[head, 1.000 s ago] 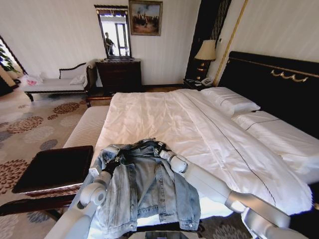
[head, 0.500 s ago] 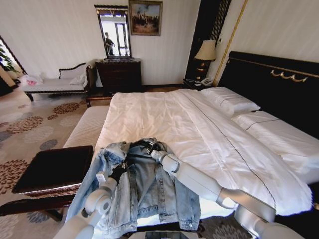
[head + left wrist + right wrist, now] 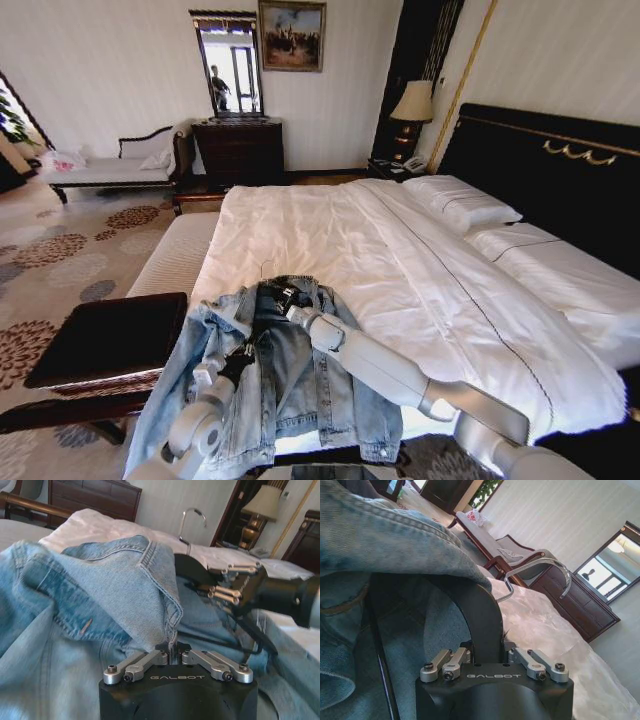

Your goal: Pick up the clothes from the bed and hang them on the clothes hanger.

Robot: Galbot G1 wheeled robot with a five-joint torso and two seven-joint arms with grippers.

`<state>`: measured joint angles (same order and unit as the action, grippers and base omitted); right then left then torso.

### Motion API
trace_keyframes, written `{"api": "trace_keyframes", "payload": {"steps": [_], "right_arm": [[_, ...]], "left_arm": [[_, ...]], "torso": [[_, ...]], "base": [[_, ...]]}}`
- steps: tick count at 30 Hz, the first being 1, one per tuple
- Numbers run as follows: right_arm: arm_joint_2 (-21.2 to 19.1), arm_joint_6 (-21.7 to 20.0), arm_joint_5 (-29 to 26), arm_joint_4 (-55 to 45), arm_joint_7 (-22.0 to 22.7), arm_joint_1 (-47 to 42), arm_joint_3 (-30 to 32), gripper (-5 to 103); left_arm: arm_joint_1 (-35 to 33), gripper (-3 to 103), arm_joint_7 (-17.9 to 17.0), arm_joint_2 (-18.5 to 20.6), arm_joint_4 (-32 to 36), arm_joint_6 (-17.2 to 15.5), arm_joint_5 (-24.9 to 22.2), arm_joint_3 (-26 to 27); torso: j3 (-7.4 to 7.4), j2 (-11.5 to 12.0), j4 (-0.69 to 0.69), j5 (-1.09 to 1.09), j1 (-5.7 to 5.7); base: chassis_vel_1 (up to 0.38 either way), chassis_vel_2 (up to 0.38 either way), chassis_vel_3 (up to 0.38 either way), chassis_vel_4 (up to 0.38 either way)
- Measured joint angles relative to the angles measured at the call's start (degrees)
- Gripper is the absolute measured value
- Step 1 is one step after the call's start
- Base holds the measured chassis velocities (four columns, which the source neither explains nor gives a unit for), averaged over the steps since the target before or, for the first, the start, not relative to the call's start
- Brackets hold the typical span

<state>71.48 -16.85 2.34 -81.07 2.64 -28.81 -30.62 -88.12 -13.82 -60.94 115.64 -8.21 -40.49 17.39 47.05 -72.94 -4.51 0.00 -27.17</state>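
The denim jacket (image 3: 275, 375) lies at the foot of the bed (image 3: 400, 250), collar away from us. Our right tool (image 3: 283, 296) is closed on the black coat hanger (image 3: 475, 610) inside the collar, hook (image 3: 266, 266) pointing across the bed. Our left tool (image 3: 172, 652), nearer us, pinches the front placket edge.

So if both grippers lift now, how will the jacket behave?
Probably floppy: the jacket lies crumpled on the bed, folding where the left gripper pinches its edge. Sleeves would likely sag and drag. The hanger, clamped by the right gripper, looks rigid and should carry the collar.
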Motion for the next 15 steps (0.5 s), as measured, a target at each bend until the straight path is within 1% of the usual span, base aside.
{"api": "trace_keyframes", "payload": {"steps": [4,7,8,9,10,11,12,13,14,15], "right_arm": [[0.45,0.08,0.52,0.41,0.46,-0.74,0.85,27],[0.43,0.14,0.59,0.24,1.26,-1.64,2.22,27],[0.28,0.3,0.59,0.01,1.6,-1.99,2.56,27],[0.25,0.48,0.62,-0.12,1.96,-2.26,2.82,27],[0.25,0.48,0.62,-0.12,1.96,-2.26,2.82,27],[0.33,0.74,0.73,-0.18,2.48,-2.58,3.19,27],[0.39,0.83,0.78,-0.18,2.67,-2.71,3.31,27],[0.76,1.28,1.1,-0.18,3.44,-3.31,3.76,27],[0.94,1.53,1.3,-0.18,3.81,-3.63,4.02,27],[1.1,1.81,1.47,-0.18,4.18,-3.93,4.25,27]], "left_arm": [[-2.03,7,0.51,-0.67,0.12,0.46,1.28,0.65],[-3.1,7,0.47,-1.5,-0.81,0.79,1.82,2.2],[-3.26,4,0.36,-1.65,-1.22,0.86,1.72,2.82],[-3.41,8,0.28,-1.69,-1.4,0.87,1.49,3.18],[-3.41,8,0.28,-1.69,-1.4,0.87,1.49,3.18],[-3.62,13,0.24,-1.72,-1.54,0.86,1.28,3.4],[-3.68,13,0.25,-1.73,-1.56,0.86,1.25,3.45],[-3.92,23,0.25,-1.8,-1.66,0.84,1.3,3.53],[-4.1,23,0.25,-1.91,-1.74,0.82,1.55,3.53],[-4.27,29,0.26,-2.0,-1.81,0.8,1.86,3.53]], "torso": [[0.0,0.0,0.01,0.0,0.0],[0.0,0.0,0.0,0.0,0.0],[0.0,0.0,0.0,0.0,0.0],[0.0,0.0,0.0,0.0,0.0],[0.0,0.0,0.0,0.0,0.0],[0.0,0.0,0.0,0.0,0.0],[0.0,0.0,0.0,0.0,0.0],[0.0,0.0,0.0,0.01,0.0],[0.0,0.0,0.0,0.0,0.0],[0.0,0.0,0.0,0.0,0.0]], "base": [[0.0,0.0,0.0,0.0],[0.0,0.0,0.0,0.0],[0.0,0.0,0.0,0.0],[0.0,0.0,0.0,0.0],[0.0,0.0,0.0,0.0],[0.0,0.0,0.0,0.0],[0.0,0.0,0.0,0.0],[0.0,0.0,0.0,0.0],[0.0,0.0,0.0,0.0],[0.0,0.0,0.0,0.0]]}}
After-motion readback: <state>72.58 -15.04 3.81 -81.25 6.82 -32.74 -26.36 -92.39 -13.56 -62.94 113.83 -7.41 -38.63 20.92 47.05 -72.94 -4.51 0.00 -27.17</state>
